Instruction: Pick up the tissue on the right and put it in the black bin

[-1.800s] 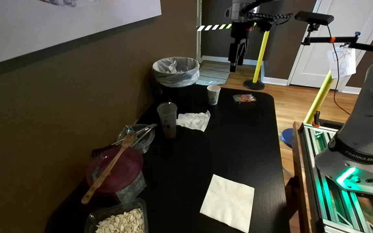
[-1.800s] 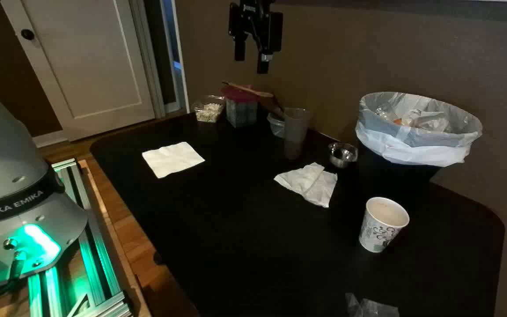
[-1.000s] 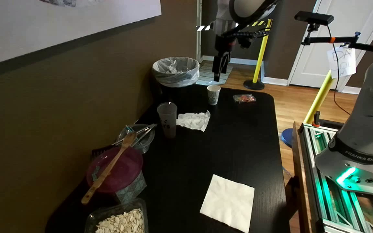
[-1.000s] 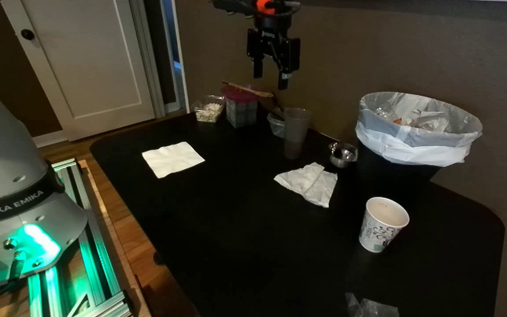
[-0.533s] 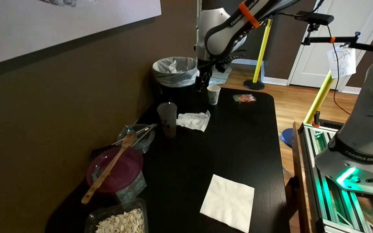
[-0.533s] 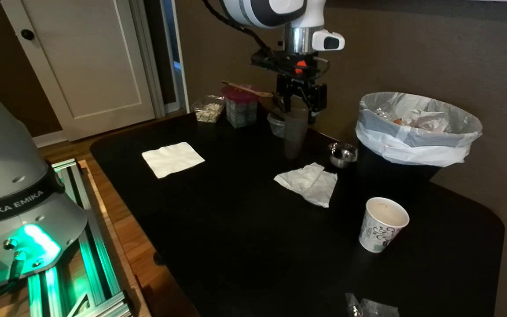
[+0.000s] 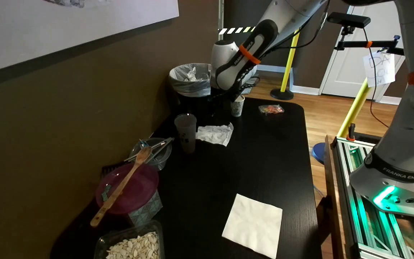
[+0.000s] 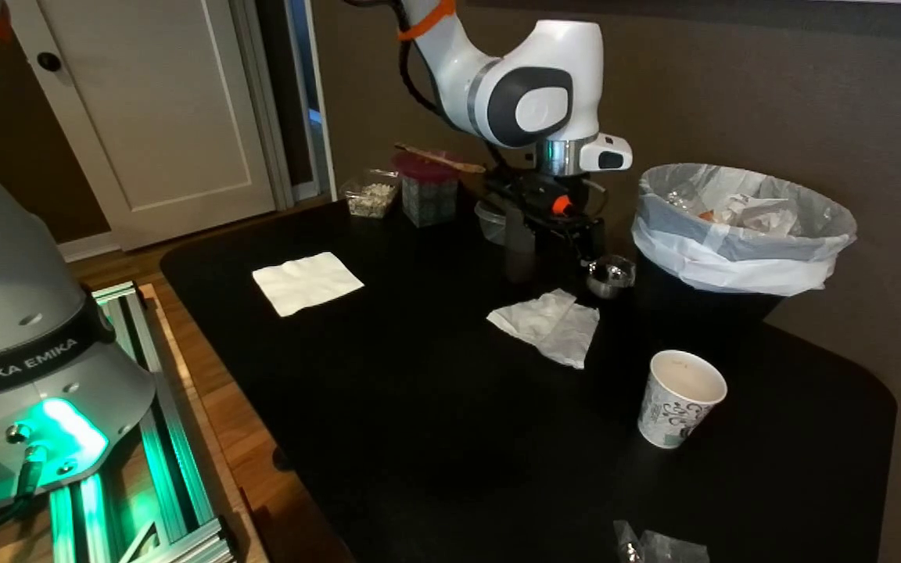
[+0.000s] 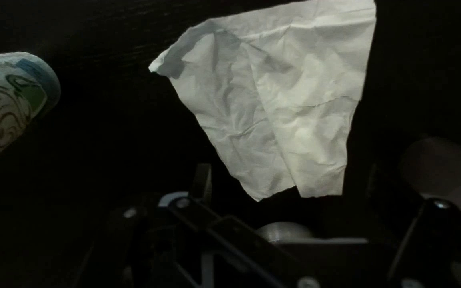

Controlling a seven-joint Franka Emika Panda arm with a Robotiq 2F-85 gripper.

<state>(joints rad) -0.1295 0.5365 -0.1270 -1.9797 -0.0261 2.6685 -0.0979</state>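
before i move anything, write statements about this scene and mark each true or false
1. The crumpled white tissue lies on the black table. True.
2. The white patterned paper cup lies on its side. False: the cup stands upright.
3. A whitish translucent plastic liner is folded over the rim of the round black bin. True.
4. The flat square cream napkin is in the bin. False: the napkin lies flat on the table.
5. The black two-fingered gripper is gripping the tissue. False: its fingers stand apart and the tissue lies free.
6. A long wooden spoon rests across a round maroon dish. True.
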